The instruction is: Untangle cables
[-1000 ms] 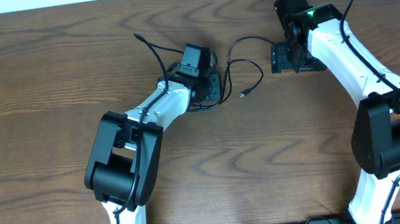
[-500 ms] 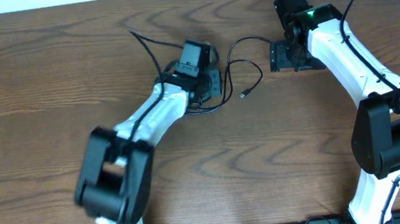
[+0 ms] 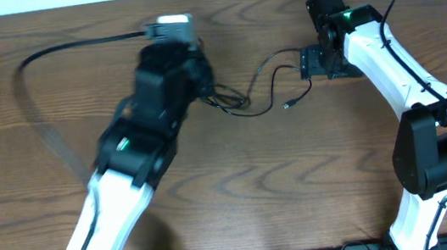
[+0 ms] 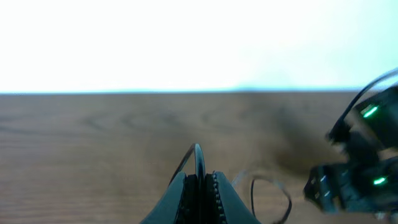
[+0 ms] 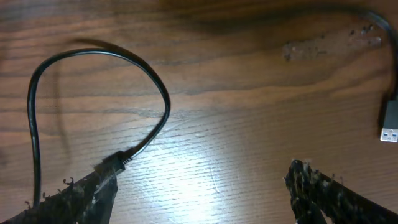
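Two arms over a small tangle of cables, with much of it hidden

Seen from above, the left arm (image 3: 136, 144) is big and smeared and hides its own claw. The cables (image 3: 242, 104) lie in a loose knot on the table (image 3: 299, 184) between the two arms, and I cannot count the strands there. The left wrist camera shows the left gripper (image 4: 199, 183) pressed together on one thin black cable (image 4: 196, 152), which arches up from between its fingers. One dark cord (image 4: 277, 194) curls beside it, blurred and cut off at the bottom edge. The right gripper (image 5: 196, 186) is spread wide and holds nothing. One black loop (image 5: 163, 102) ends in a small connector on the table below its left finger (image 5: 87, 193). One plug (image 5: 390, 122) is clipped by the right edge of that view.
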Tool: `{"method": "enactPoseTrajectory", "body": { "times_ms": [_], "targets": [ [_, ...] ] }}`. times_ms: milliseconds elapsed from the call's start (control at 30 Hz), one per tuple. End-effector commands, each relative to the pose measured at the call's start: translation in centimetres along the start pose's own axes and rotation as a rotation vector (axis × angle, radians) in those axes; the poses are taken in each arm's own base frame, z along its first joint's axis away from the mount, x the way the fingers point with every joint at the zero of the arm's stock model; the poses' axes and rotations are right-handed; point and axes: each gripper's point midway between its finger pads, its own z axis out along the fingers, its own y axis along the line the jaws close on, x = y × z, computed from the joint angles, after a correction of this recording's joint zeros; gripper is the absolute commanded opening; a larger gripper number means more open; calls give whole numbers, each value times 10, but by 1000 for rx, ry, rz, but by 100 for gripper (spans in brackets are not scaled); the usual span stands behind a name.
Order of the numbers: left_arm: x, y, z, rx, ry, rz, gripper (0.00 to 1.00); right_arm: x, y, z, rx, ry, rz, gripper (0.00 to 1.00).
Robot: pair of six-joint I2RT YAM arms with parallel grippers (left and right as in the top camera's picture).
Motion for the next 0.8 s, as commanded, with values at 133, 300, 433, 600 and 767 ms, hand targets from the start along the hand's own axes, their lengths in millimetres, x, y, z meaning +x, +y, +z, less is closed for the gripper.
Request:
{"method": "enactPoseTrajectory", "body": {
  "times_ms": [133, 300, 433, 600, 767],
  "targets": [
    [-64, 51, -106, -158, -282, -24, 11, 2, 24, 2, -129, 18, -30, 83],
    [-43, 87, -120, -287, -206, -30, 11, 23, 92, -14, -409, 25, -395, 84],
    [-21, 98, -103, -330, -108, -69, 11, 41, 118, -20, -452, 39, -481, 85],
    [-9, 98, -76, -334, -41, -82, 11, 57, 133, -16, -426, 98, -394, 87],
    [-2, 99, -61, -341, -3, -81, 11, 70, 147, 1, -363, 134, -304, 84]
  ]
}}
